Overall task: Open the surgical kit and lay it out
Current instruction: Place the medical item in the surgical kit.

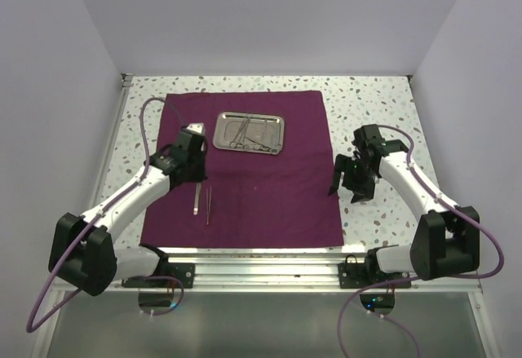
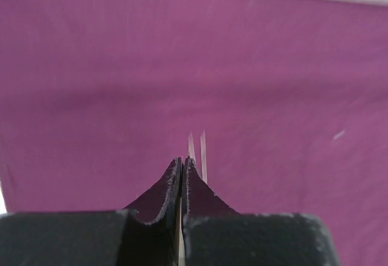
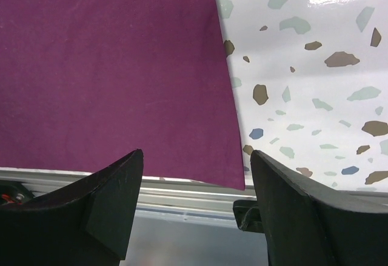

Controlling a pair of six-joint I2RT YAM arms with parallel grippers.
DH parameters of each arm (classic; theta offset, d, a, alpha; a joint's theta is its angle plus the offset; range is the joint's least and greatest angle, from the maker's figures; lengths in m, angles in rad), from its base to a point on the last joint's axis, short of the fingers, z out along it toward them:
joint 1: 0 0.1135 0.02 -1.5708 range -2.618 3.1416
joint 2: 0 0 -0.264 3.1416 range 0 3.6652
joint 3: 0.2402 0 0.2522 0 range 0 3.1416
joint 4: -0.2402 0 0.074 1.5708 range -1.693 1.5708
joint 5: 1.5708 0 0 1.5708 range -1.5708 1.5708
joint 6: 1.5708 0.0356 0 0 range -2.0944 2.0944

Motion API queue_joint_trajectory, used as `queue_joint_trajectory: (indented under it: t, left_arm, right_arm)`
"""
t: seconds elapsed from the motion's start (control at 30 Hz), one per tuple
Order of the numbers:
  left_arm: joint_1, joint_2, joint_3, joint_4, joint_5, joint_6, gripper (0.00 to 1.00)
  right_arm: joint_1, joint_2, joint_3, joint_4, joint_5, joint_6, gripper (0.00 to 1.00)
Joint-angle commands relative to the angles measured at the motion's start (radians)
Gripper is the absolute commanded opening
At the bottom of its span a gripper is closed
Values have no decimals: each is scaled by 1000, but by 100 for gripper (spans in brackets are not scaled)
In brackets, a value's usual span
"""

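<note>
The maroon cloth (image 1: 269, 187) is spread flat on the speckled counter (image 1: 371, 101), its edges square to the counter's. The steel tray (image 1: 218, 132) is set on the far half of the cloth, its long axis running left to right, and slim instruments (image 1: 249, 136) are laid inside it. Nearer than the tray and off its left end, a broader tool (image 1: 196, 201) is side by side with a thinner tool (image 1: 207, 207) laid on the cloth, their long axes running near to far, across the tray's. The left pincer (image 2: 183, 163) is pressed together at the broader tool; whether that tool is touched or held is hard to tell. The right pincer (image 3: 196, 152) is spread with nothing between its fingers, right of the tray and nearer, over the cloth's near right corner.
</note>
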Motion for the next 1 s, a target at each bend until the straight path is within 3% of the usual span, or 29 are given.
queue_joint_trajectory:
  t: [0.0,0.13,0.23,0.27,0.3,0.37,0.6,0.97]
  left_arm:
    - [-3,-41,-108,58,-32,-99,0]
    - [-4,-35,-181,124,-34,-108,3]
    - [-4,17,-154,107,-54,-114,23]
    - [-4,29,-145,101,-57,-114,32]
    - [-4,40,-136,97,-57,-111,49]
    - [-4,51,-96,86,-66,-98,59]
    - [0,160,133,103,-94,16,60]
    - [17,677,616,208,55,200,57]
  right_arm:
    - [5,-29,-2,17,-31,-25,75]
    - [6,-23,-7,20,-27,-29,75]
    - [5,-8,-5,23,-30,-29,75]
    - [5,0,-2,23,-28,-28,75]
    - [6,0,4,21,-25,-29,75]
    - [5,3,10,18,-14,-29,75]
    - [5,8,7,12,10,-23,75]
    - [5,32,53,-25,58,23,75]
